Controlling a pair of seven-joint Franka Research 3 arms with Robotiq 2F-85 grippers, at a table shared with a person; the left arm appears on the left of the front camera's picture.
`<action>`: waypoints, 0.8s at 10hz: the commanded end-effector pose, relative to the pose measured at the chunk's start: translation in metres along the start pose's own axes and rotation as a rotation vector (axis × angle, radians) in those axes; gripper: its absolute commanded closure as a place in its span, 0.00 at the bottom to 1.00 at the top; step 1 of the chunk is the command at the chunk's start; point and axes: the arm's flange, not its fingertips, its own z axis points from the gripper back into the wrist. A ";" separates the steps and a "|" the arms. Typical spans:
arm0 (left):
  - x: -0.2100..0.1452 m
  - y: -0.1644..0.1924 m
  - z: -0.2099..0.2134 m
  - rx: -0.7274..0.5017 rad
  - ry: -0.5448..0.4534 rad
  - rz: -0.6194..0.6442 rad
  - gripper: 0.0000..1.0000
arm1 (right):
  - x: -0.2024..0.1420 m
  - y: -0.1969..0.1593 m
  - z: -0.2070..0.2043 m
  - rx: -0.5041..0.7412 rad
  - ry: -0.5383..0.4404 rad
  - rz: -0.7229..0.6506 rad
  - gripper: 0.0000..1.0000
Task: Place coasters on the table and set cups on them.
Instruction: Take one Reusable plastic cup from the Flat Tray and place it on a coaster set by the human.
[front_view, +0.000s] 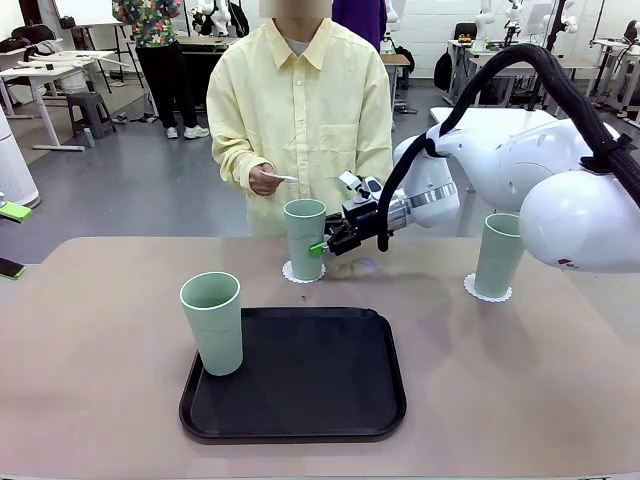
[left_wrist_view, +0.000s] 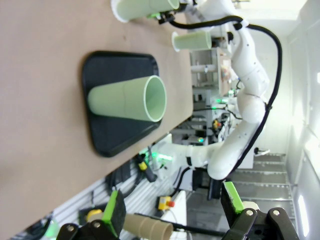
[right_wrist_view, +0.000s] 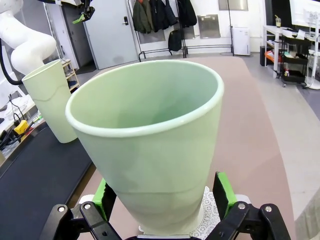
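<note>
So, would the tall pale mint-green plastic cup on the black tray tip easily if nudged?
Probably: the cup is tall, its base narrower than its rim. It looks empty, so likely light. Its smooth tapered wall might slip in a loose grip.

Grey floor (front_view: 130, 190), white tables (front_view: 45, 72) and a dark stool (front_view: 90, 112) behind.

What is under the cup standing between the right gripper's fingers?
A white lace-edged coaster lies under the cup, flat on the table. Only its scalloped rim shows around the cup's base; the middle of the coaster is covered by the cup.
</note>
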 end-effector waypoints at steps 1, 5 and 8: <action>0.000 0.000 0.000 -0.020 -0.005 -0.017 0.00 | 0.004 0.004 0.005 -0.011 0.051 -0.022 0.00; 0.000 0.000 0.000 -0.020 -0.005 -0.017 0.00 | 0.002 0.007 0.013 -0.039 0.067 -0.037 0.00; 0.000 0.000 0.000 -0.020 -0.005 -0.017 0.00 | 0.001 0.010 0.016 -0.049 0.082 -0.047 0.00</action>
